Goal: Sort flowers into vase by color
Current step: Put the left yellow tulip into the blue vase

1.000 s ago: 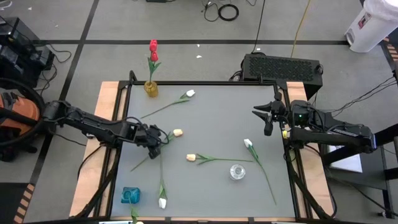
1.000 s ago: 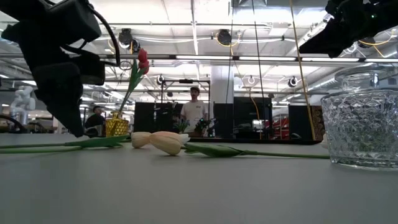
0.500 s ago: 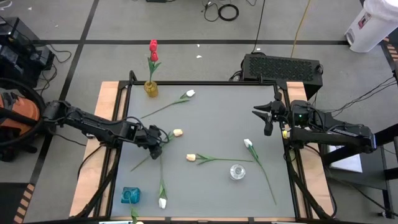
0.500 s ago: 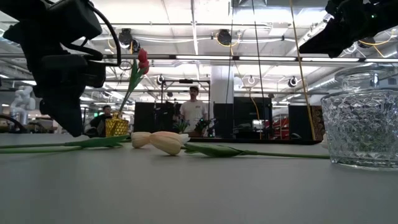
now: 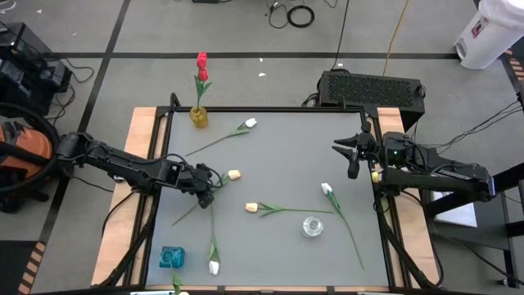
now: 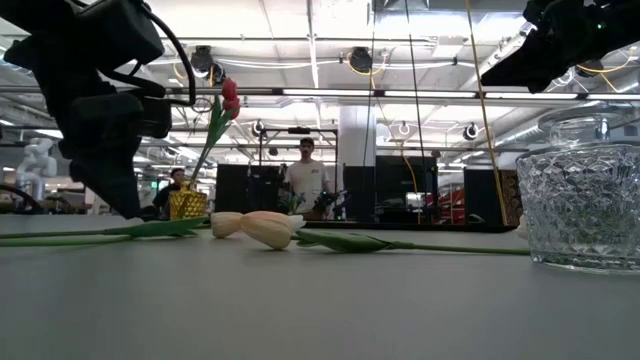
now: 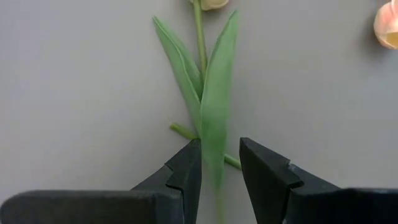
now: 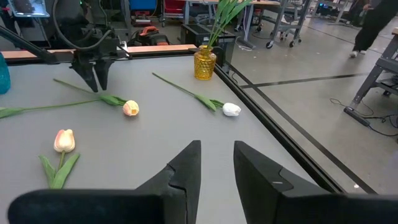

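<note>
Evidently the left gripper (image 7: 219,165) stands with fingers apart, straddling a cream tulip's (image 5: 234,174) leaf, well in front of the yellow vase (image 5: 199,117). Light, floppy stuff; the stiffer stem offers better purchase. The right gripper (image 5: 352,157) waits, fingers apart, holding nothing.

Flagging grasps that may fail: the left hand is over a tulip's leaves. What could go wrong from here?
1. The left hand straddles a leaf rather than the thin stem, so closing may pinch only leaf and the tulip could slip.
2. A second stem crosses right under the fingers and could get caught or dragged along.
3. The yellow vase stands at the table's far edge with a red tulip in it; a long stem swung in could tip it.
</note>
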Robot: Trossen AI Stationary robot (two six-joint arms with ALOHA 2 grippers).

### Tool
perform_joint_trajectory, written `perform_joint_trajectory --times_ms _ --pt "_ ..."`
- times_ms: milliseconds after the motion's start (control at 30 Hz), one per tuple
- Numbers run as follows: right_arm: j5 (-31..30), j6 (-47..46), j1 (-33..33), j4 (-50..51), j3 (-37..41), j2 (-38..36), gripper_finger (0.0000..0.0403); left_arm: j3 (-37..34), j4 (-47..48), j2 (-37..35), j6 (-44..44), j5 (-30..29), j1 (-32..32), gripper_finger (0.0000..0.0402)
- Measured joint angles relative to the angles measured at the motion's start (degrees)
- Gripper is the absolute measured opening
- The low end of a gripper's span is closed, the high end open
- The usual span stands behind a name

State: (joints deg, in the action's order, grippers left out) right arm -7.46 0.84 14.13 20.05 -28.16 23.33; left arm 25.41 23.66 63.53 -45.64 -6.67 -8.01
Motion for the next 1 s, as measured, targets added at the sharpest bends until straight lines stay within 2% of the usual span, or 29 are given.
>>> perform_joint_trajectory --times_ms 333,567,1000 --pt "0.0 0.0 0.0 0.0 0.0 0.0 0.0086 0.0 -0.5 0.0 0.8 -2.8 0.2 0.0115" --pt "0.0 0.0 0.0 0.0 0.0 0.0 0.0086 0.0 -1.3 0.2 -7.9 -2.2 0.0 0.0115" --pt "0.0 0.0 0.0 0.0 0.0 0.0 0.0086 0.0 -7.0 7.8 -10.5 -2.3 0.0 0.0115"
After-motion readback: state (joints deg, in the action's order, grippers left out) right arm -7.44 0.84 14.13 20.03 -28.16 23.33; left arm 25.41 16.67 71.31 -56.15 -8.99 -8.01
